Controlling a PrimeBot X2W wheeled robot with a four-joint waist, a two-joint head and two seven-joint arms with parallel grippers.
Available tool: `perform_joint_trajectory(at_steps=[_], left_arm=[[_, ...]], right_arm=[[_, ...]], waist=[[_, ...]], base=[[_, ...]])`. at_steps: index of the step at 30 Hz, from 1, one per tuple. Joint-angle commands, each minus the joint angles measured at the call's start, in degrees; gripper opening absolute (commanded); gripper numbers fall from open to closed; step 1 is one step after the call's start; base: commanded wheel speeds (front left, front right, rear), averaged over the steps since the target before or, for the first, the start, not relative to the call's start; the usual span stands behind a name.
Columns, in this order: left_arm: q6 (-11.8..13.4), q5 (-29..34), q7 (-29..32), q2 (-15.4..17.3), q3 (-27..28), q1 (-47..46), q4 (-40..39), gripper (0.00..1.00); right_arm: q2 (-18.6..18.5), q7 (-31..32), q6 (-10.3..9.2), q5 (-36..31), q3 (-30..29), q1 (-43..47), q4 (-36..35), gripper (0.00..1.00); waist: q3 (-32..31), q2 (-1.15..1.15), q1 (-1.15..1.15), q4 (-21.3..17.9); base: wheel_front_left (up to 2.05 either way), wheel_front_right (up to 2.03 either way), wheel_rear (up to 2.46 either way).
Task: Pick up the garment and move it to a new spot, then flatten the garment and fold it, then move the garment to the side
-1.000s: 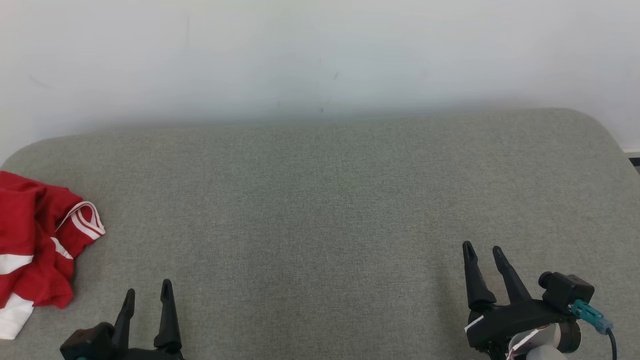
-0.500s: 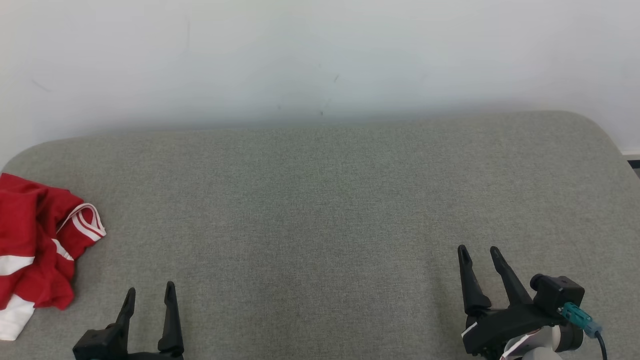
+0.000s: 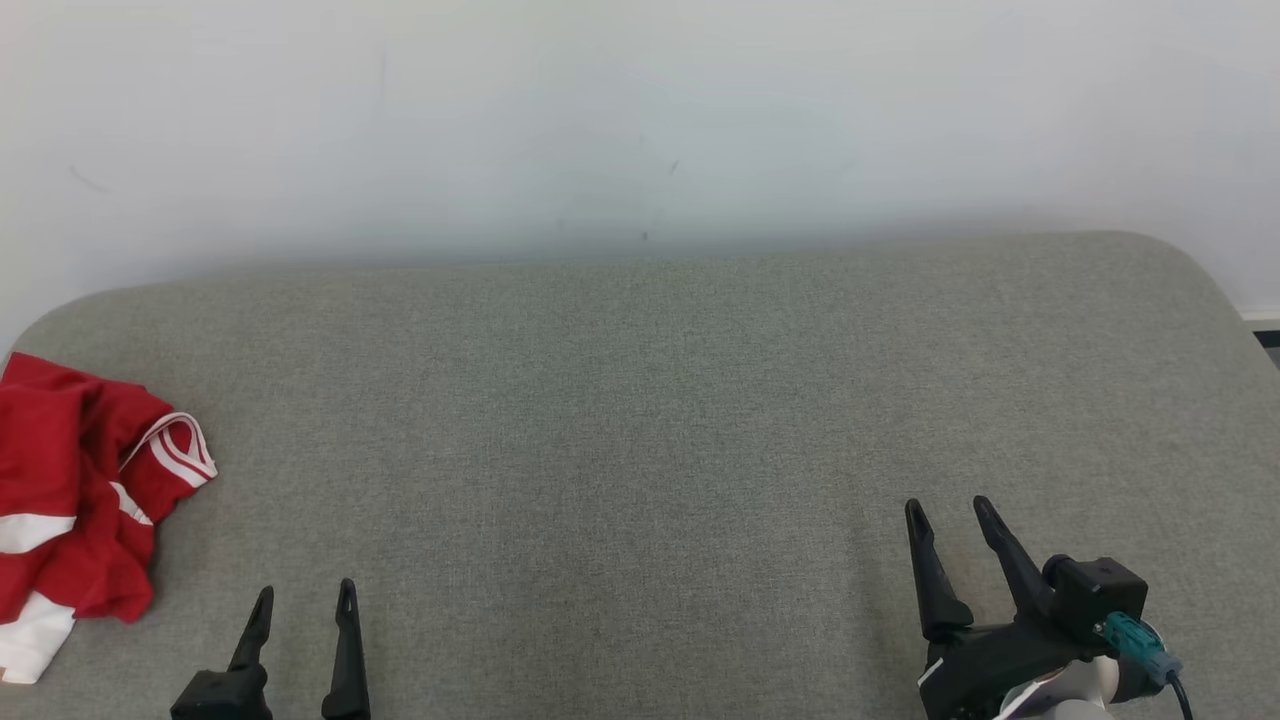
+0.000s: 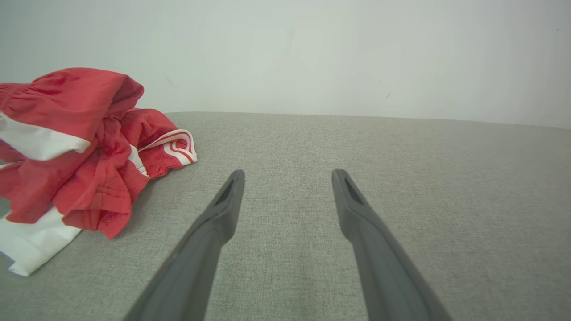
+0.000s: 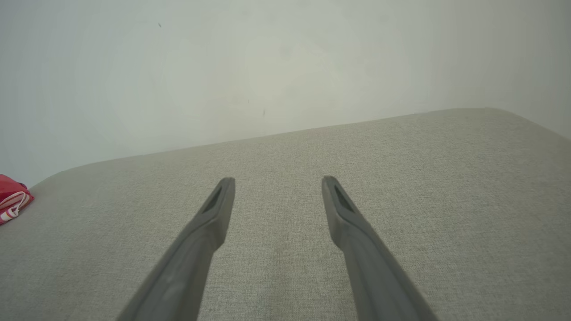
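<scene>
Grey padded bench, its wide middle likely the room for flattening; red-and-white garment, crumpled in a heap at the bench's left edge, not yet picked up; left gripper near it and right gripper well apart, both low, fingers spread, holding nothing, seemingly ready to reach.

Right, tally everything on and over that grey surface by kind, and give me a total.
red and white garment: 1
dark tools, both open: 2 (left tool, right tool)
Total: 3
</scene>
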Motion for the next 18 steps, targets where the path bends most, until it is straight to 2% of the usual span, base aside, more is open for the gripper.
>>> perform_joint_trajectory(at_steps=[1,9,18], left_arm=[[0.0,1.5,-0.5,0.2,0.2,0.6,0.1,1.00],[-0.1,4.8,-1.3,0.2,0.4,1.1,0.3,1.00],[0.0,4.5,-1.2,0.2,0.4,1.0,0.5,1.00]], right_arm=[[-0.3,-0.5,0.19,-1.2,0.3,0.3,0.2,1.00],[-0.8,-1.3,0.21,-4.1,0.8,0.4,0.6,1.00],[-0.5,-1.2,0.21,-4.5,0.1,0.7,0.6,1.00]], waist=[[0.0,0.00,0.00,0.0],[0.0,0.00,0.00,0.0],[0.4,0.00,0.00,1.5]], base=[[0.00,0.00,0.00],[0.00,0.00,0.00],[0.00,0.00,0.00]])
